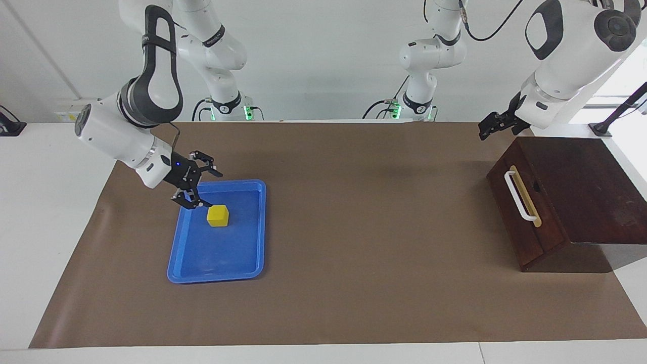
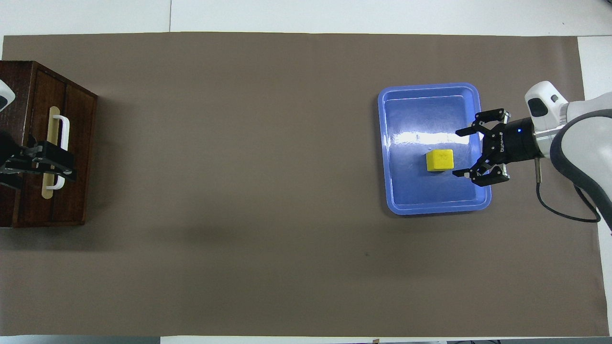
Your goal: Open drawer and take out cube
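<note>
The yellow cube [image 1: 218,216] [image 2: 440,160] lies in a flat blue tray [image 1: 217,255] [image 2: 430,198] toward the right arm's end of the table. My right gripper [image 1: 215,189] [image 2: 455,153] hangs open over the tray's edge, its fingertips just short of the cube and nothing between them. The dark wooden drawer [image 1: 520,217] [image 2: 71,124] is shut in its box at the left arm's end, and its white bar handle [image 1: 518,197] [image 2: 62,136] is free. My left gripper [image 1: 488,130] [image 2: 60,165] is raised over the box, open and holding nothing.
A brown mat [image 1: 364,242] [image 2: 239,191] covers the table between tray and drawer box. White table shows around the mat's edges. The arms' bases stand along the robots' edge.
</note>
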You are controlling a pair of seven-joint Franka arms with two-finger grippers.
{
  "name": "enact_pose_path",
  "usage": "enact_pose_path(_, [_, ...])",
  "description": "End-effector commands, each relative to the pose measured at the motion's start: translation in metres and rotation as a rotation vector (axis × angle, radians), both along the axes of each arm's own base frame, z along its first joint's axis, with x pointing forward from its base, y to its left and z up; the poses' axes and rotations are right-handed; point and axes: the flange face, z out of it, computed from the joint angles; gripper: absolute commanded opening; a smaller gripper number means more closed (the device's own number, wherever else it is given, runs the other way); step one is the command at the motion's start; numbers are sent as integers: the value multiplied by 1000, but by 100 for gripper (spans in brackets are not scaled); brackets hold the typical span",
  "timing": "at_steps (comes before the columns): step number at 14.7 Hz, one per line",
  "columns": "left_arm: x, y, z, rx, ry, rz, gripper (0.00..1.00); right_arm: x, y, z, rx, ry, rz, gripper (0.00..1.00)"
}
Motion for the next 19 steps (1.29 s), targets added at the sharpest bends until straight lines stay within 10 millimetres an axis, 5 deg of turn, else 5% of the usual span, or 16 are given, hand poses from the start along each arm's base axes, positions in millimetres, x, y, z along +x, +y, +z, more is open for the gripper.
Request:
enact_pose_path(1, [-6,-1,5,-9,-31,-19,100,9,-6,31,-45,53,-28,100])
enact_pose_path(9, [-6,4,7,-6,-37,5,100,-22,0,148,-220,122,-265,100])
enact_pose_path(16, [-6,4,6,-6,-36,6,100,-41,-11,222,-393,202,-635,100])
enact_pose_path(19, [-6,4,6,-6,-36,6,100,-46,-5,237,-513,256,-866,100])
